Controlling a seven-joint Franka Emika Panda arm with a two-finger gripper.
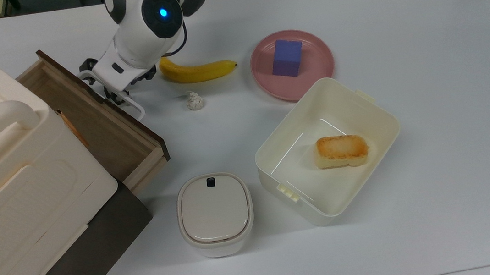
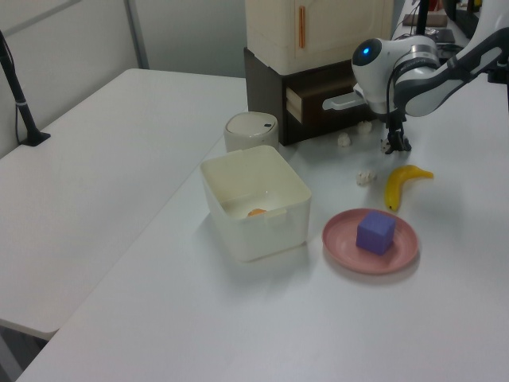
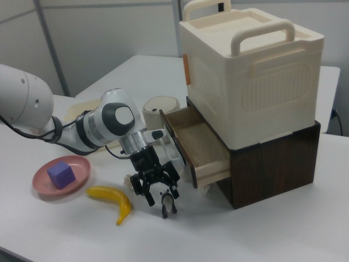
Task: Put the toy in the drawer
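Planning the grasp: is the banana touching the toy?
Apart. The right view shows bare white table between the banana and the toy.

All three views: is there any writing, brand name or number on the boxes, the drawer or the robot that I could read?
None: no readable word, number or sign in any view.
The arm carries a glowing blue dot, a light and not text.
The small lidded container has a dark square mark on its lid, without letters.
The cream box over the drawer is plain.
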